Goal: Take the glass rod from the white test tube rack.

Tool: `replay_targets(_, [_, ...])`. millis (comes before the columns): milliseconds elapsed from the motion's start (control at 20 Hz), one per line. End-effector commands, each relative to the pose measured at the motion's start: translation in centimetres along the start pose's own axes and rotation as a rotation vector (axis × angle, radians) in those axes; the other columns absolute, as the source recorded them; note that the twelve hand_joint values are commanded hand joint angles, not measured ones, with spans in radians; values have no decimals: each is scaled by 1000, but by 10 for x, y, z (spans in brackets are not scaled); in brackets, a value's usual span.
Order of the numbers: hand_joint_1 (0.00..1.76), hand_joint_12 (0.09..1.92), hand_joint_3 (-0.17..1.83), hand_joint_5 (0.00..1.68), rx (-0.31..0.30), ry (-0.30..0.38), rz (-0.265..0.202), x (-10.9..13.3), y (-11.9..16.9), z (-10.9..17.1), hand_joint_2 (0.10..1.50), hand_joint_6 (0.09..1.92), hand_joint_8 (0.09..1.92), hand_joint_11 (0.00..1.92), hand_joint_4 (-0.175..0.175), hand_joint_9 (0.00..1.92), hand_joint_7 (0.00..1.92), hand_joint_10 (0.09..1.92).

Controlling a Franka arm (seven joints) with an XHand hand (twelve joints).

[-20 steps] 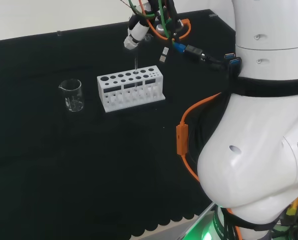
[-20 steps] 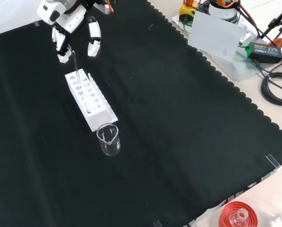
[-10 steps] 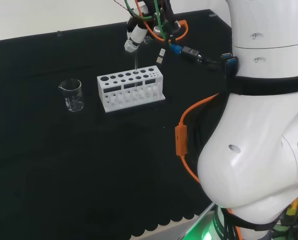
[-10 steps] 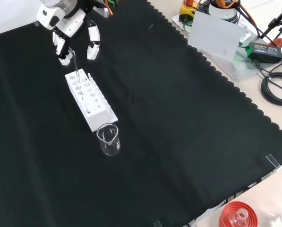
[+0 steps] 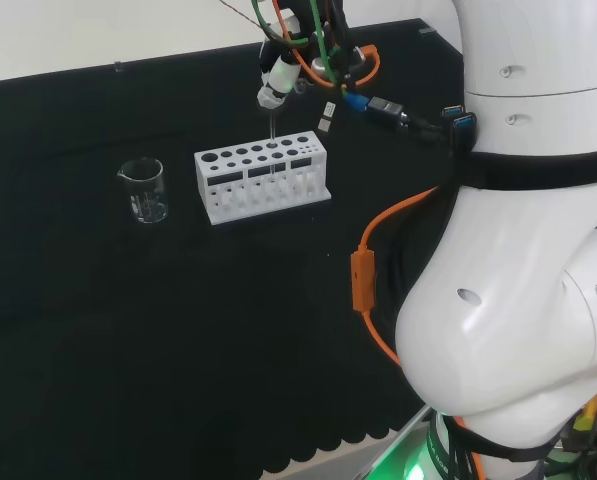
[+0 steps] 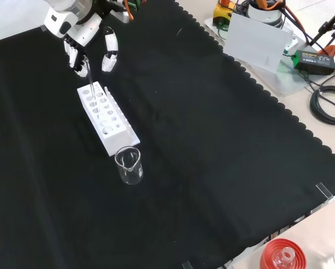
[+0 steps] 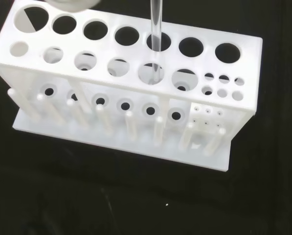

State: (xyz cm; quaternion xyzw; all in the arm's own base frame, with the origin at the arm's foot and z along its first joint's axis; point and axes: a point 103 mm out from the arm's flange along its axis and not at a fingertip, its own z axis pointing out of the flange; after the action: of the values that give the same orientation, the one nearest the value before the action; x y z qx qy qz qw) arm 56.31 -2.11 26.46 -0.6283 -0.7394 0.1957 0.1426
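Hand (image 6: 80,33) above white test tube rack (image 6: 106,119); fingers still open around glass rod (image 6: 90,78) top; rod tip not yet clear of rack hole.

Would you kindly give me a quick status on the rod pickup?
Hand not yet shut on rod. Rod upright, lower end still in rack. Beaker beyond rack's far end, nothing in the way.

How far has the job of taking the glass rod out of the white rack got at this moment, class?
Done: the hand is brought to the top of the glass rod. In hand: closing the fingers on the rod. In the wrist view the rod's lower end is in a hole of the white test tube rack; it has not yet left the hole. Left: raise it clear and carry it away. The beaker stands untouched beside the rack.
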Motion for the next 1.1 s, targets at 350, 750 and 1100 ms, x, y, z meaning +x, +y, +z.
replay_targets(350, [821,1175,665,566,-10,1,-3,2,5,0,723,1015,766,963,-98,1051,851,631])
replay_targets(750, [864,1141,690,602,-32,-6,-5,3,7,1,725,1024,757,1028,-107,1103,881,598])
replay_targets(1100, [957,999,704,658,-49,-18,-6,9,11,-2,744,1022,747,1207,-142,1220,919,495])
